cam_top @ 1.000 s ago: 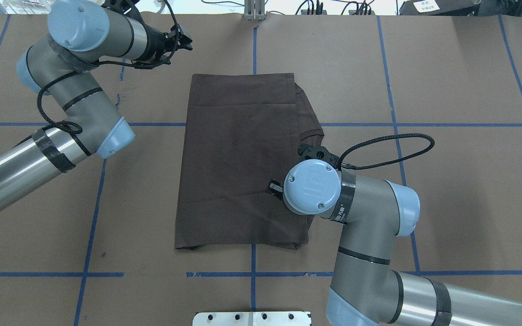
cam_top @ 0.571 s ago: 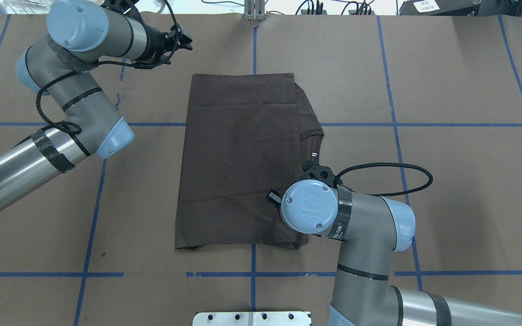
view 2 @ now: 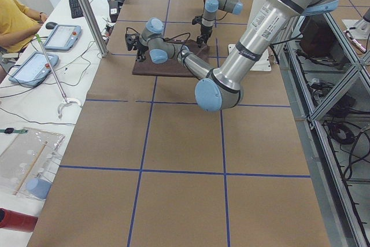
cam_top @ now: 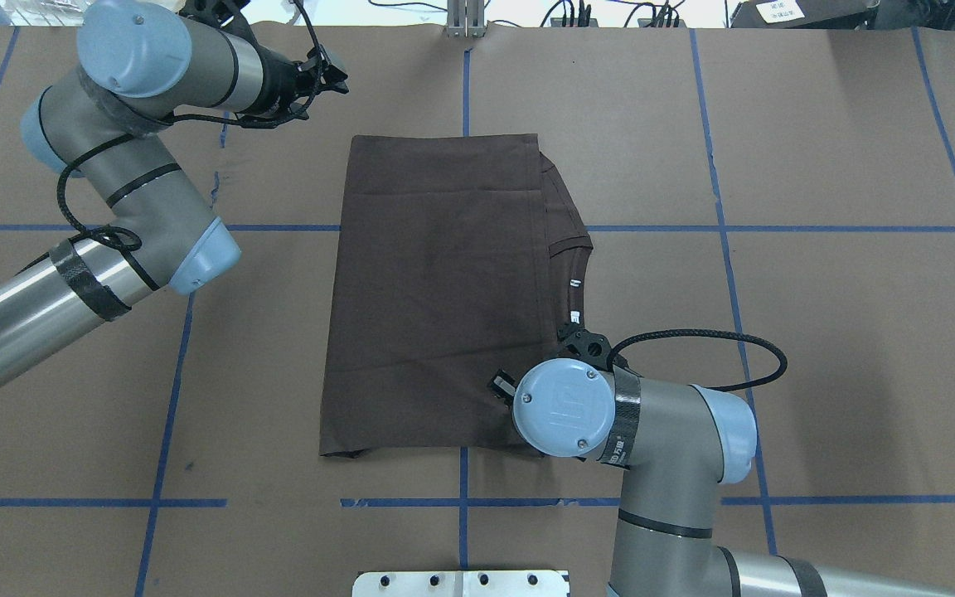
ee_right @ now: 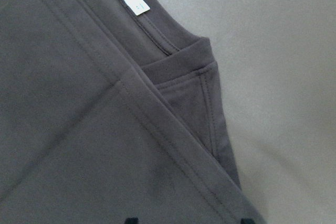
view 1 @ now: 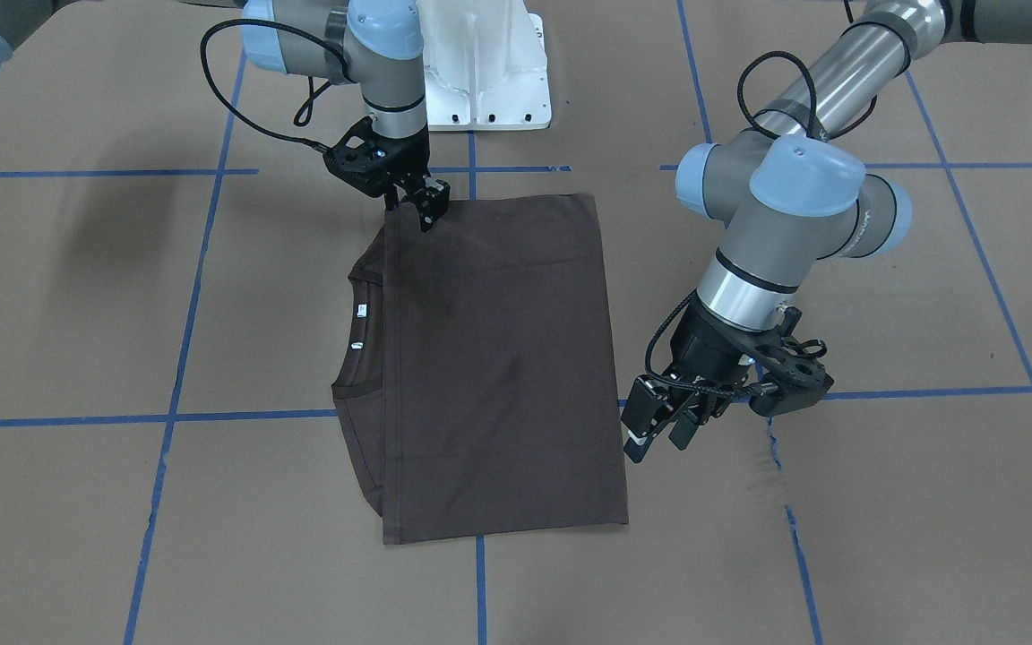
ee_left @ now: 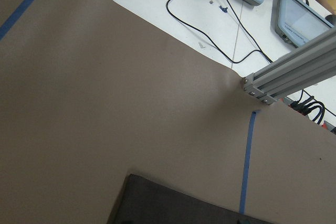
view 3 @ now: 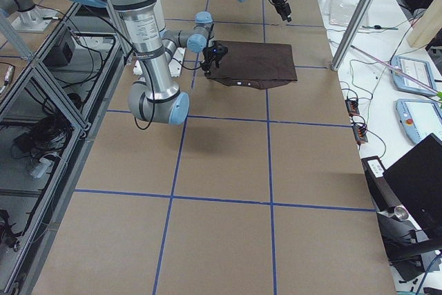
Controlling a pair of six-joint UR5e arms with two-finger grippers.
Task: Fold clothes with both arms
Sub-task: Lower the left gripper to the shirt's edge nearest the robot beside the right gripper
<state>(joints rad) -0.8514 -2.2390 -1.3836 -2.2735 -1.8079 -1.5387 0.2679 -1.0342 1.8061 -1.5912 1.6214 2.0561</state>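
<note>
The dark brown short-sleeved cotton T-shirt lies flat in the middle of the table, already folded into a tall rectangle. Its long axis runs straight away from the robot, and the short edges lie across at the near and far ends. Its ribbed round collar and the small white tags stick out along the edge on the robot's right. The black two-finger right gripper points down at the near corner on that same side. Its wrist camera shows the two fingertips spread wide with only cloth below, so it stands open and grips nothing; whether the tips touch the fabric cannot be told. The black two-finger left gripper is parted too and empty. It hangs off the cloth beside the shirt's left edge, toward the far end, with only the shirt's corner at the bottom of its own camera view. The two hands thus sit on a diagonal across the rectangle, the right one much the closer to fabric. If the next fold halves the shirt along its length, the right hand looks placed to pinch its corner, while the left would first have to reach a matching corner over the brown paper table cover with its blue tape lines.
</note>
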